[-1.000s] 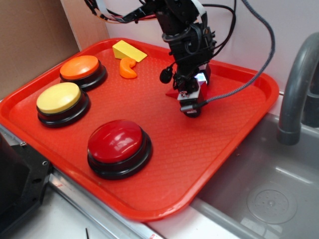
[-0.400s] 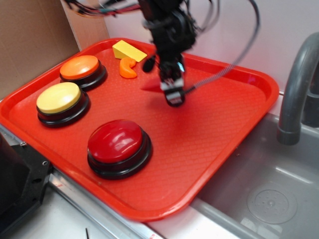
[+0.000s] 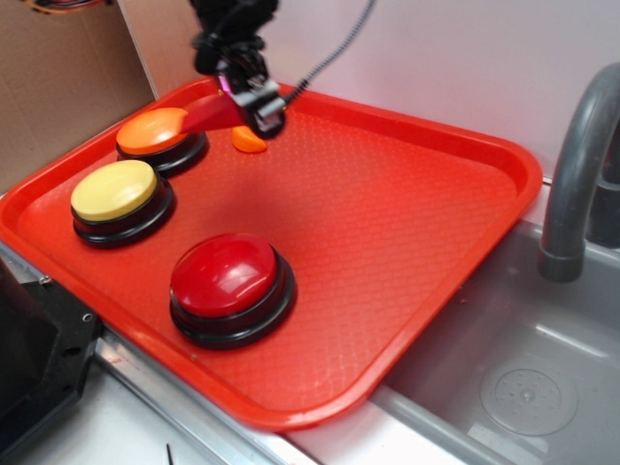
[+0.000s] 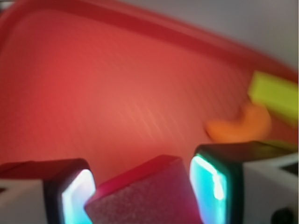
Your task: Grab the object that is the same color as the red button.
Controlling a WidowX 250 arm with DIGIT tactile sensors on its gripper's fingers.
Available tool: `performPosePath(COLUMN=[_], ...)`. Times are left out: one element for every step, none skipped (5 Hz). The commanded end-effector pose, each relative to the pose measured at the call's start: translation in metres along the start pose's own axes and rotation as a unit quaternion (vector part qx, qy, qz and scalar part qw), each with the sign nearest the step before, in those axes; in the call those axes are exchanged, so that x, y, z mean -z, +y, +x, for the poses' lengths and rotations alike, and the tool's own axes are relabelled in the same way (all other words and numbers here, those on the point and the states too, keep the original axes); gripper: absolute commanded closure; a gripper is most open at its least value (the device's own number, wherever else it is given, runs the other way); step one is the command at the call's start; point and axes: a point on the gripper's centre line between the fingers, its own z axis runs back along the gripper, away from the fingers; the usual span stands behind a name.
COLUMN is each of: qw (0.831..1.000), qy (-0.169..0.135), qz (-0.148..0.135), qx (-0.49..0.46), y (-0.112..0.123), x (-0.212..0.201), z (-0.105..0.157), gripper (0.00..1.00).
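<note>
Swung from tray centre to the far left corner within the last second, gripper (image 3: 254, 105) now raised above the red tray (image 3: 407, 242), carrying the red wedge block (image 3: 208, 113) just beside the orange-topped button (image 3: 155, 133). Clamped on the block, jaws narrowly parted around it. Grab apparently done; nothing obvious left but holding. Red button (image 3: 230, 276) sits untouched at the near side. Wrist view alone shows the block (image 4: 145, 196) wedged between both pads (image 4: 208, 179), plus yellow wedge (image 4: 275, 95) and orange curved piece (image 4: 243, 125); exterior view hides the yellow wedge.
</note>
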Motion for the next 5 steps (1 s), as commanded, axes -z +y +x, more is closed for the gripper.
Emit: performPosePath(qw=[0.968,0.963,0.969,0.971,0.971], qy=[-0.059,-0.068,-0.07,-0.069,-0.066], qz=[0.07,0.081,0.075,0.068,0.067], qx=[-0.235,-0.248,-0.226,-0.217,-0.22], y=[0.0,-0.015,-0.03,-0.031,-0.03], x=[-0.056,-0.064,-0.073,-0.073,-0.073], z=[0.003,0.003,-0.002,-0.002,-0.001], gripper=[1.0,1.0,1.0,1.0,1.0])
